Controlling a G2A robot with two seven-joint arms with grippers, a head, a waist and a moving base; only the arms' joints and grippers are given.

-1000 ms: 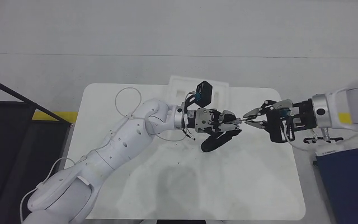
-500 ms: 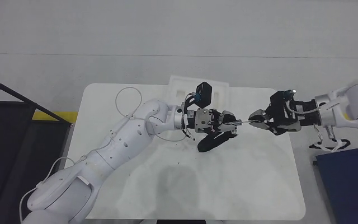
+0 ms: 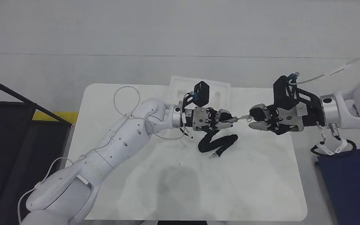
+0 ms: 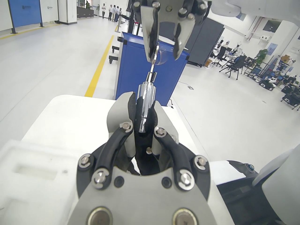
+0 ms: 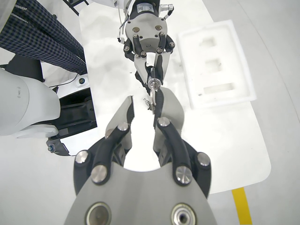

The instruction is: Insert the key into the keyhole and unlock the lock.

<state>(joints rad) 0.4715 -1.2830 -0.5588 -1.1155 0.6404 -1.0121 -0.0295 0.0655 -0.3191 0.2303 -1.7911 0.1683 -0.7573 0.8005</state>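
The white table [image 3: 253, 185], rounded at its corners, takes up the middle and lower part of the top view. A white foam tray [image 3: 181, 89] lies at the table's upper edge, just above the centre of the frame; the right wrist view shows three rectangular recesses in it. The lock's black cable hangs folded from the left gripper near the frame's centre, below the tray and apart from it. A few small dark specks [image 3: 179, 164] dot the table to the lower left of the cable.

The right gripper [image 3: 256, 117] rolled and spread its fingers [image 5: 171, 108] at the key [image 3: 243, 118]; the left gripper [image 3: 228, 117] drew the lock [image 4: 146, 99] left.
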